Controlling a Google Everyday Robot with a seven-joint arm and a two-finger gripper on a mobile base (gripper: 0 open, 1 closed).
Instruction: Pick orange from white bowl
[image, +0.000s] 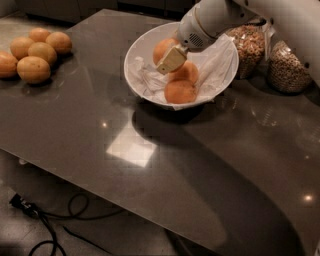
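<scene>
The white bowl (134, 70) stands at the back middle of the dark table, with a thin paper liner (216, 59) inside. Three oranges show in it. My gripper (166, 59) comes down from the upper right on the white arm. It is shut on the orange (161, 47), with one pale finger (172, 60) across its front, and holds it a little above the bowl's floor on the left side. The two other oranges (180, 92) lie together at the bowl's front. The far finger is hidden behind the fruit.
Several duller, yellower fruits (34, 54) lie at the table's far left. Two glass jars of grain (286, 64) stand right of the bowl. The table's front edge (125, 205) runs diagonally, with cables (45, 222) on the floor below.
</scene>
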